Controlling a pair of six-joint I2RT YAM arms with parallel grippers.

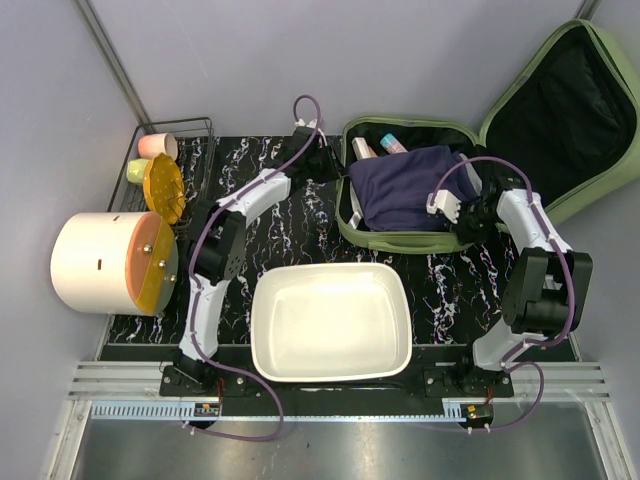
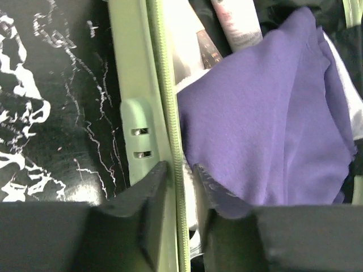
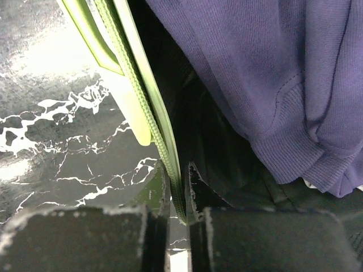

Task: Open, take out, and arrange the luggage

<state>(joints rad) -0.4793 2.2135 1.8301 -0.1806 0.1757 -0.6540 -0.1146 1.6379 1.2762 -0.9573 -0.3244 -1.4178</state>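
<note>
The olive-green luggage lies open at the back of the mat, its black-lined lid leaning up to the right. A purple garment fills most of it, with two tubes behind. My left gripper straddles the left rim: in the left wrist view the jaws close around the zippered edge of the luggage, and purple cloth lies inside. My right gripper is at the front right rim. The right wrist view shows it shut on the luggage's zipper edge.
A white plastic bin sits between the arm bases. At the left stand a wire rack with cups, a yellow plate and a white cylinder with an orange lid. Grey walls close in the back.
</note>
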